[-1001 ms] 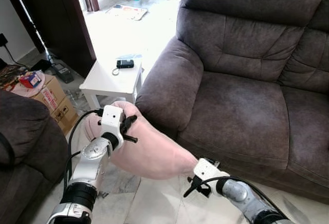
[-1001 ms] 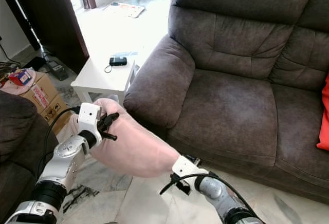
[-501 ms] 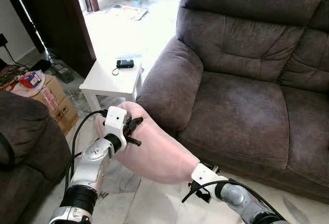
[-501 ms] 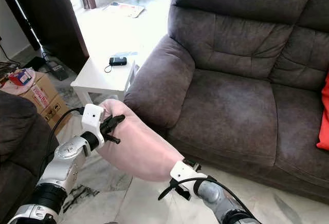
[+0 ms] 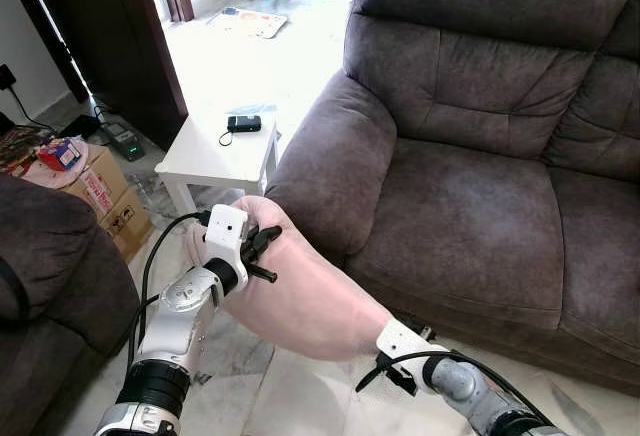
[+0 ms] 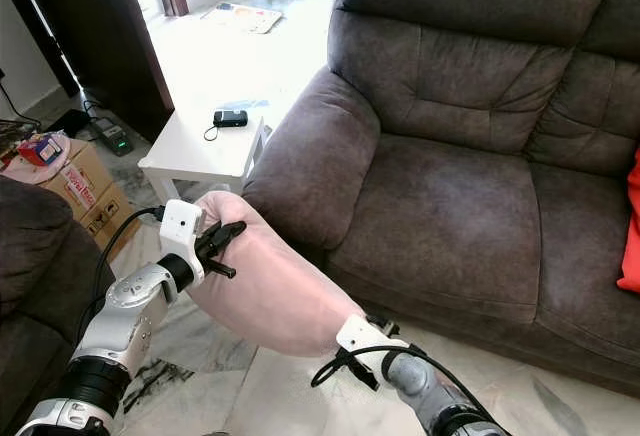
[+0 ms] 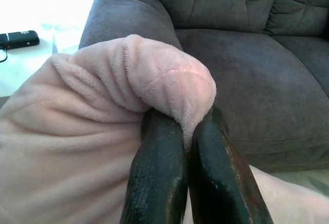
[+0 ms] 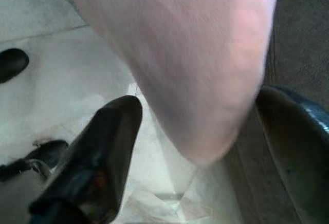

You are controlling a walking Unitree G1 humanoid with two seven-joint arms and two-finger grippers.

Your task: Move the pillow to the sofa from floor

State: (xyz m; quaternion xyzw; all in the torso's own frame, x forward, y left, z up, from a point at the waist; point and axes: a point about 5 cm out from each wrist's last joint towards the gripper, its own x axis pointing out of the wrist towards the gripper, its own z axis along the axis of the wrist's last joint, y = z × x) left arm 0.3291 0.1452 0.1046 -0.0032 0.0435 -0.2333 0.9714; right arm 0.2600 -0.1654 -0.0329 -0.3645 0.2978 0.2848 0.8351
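The pink plush pillow (image 5: 300,296) hangs off the floor in front of the dark brown sofa (image 5: 470,216), close by its armrest. My left gripper (image 5: 262,246) is shut on a fold at the pillow's upper end; in the left wrist view both black fingers (image 7: 159,178) pinch that fold of the pillow (image 7: 77,131). My right gripper (image 8: 205,116) is open at the pillow's lower end, its fingers spread wide on either side of the pillow's tip (image 8: 195,70). From the head, that gripper's black fingers are partly in view beside its white wrist (image 5: 402,340).
A white side table (image 5: 215,151) with a black device (image 5: 243,124) stands left of the sofa's armrest. A cardboard box (image 5: 100,191) and a dark armchair (image 5: 50,266) lie to my left. A red cushion (image 6: 632,226) sits on the sofa's far right. Marble floor lies below.
The left gripper and the pillow's upper end have shifted a little to the right, toward the sofa's armrest. The right gripper has stayed near the pillow's lower end.
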